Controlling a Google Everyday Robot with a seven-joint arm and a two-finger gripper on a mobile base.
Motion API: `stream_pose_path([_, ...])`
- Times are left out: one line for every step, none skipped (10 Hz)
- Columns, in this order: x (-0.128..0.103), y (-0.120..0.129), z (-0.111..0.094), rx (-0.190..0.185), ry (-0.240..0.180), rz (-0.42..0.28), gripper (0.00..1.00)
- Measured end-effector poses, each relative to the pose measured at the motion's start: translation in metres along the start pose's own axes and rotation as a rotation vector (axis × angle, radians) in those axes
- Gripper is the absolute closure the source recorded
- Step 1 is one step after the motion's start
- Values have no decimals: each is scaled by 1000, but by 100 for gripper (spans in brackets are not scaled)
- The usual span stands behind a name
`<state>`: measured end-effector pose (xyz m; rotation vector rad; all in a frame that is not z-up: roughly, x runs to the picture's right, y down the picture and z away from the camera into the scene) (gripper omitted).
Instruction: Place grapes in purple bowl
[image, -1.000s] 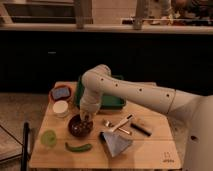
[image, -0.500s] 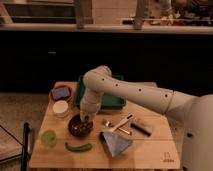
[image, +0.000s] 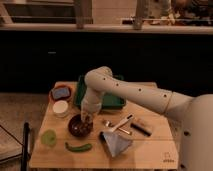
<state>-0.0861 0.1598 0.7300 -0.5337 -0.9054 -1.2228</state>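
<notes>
— Where's the tool (image: 88, 118) now? I can't see past the arm from here.

— Right down over the purple bowl (image: 80, 126), at its rim on the far side. The white arm (image: 130, 92) bends at the elbow and drops almost straight down, so the wrist hangs above the bowl's opening.

— Makes sense, coming from above keeps it off the orange-red dish (image: 61, 93) and the white cup (image: 61, 108), which sit just beside the bowl on the desk (image: 150, 150).

— Is it holding the grapes?

— I cannot tell. The tip is pale against the dark bowl, but whether it grips anything is beyond me. And I can't pick out the grapes themselves; there's no cluster lying on the desk, so I'd guess they're at the tool or already inside the bowl.

— What else is near?

— A green tray (image: 102, 97) behind the arm, a green pepper (image: 78, 147) in front of the bowl, a pale green round thing (image: 48, 137) to its left, and a folded grey cloth (image: 116, 142) with some utensils (image: 122, 125) off to the right, apart from the bowl.

— So nothing crowds the drop.

— Only the cup is close.
</notes>
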Motion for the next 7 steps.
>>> stream_pose_path([0,0,1,1,-6,-1,97])
stream_pose_path([1,-1,1,0,-6,-2,90])
stream_pose_path([3,-3,0,-1,-4,-2,78])
stream_pose_path([5,-5,-1,-2,-3,-4,69])
stream_pose_path([7,-8,-2,-3,-2,-8,57])
stream_pose_path([10,-11,-3,-4,-1,-13,47])
stream_pose_path([12,-14,-3,-5,-1,-17,37])
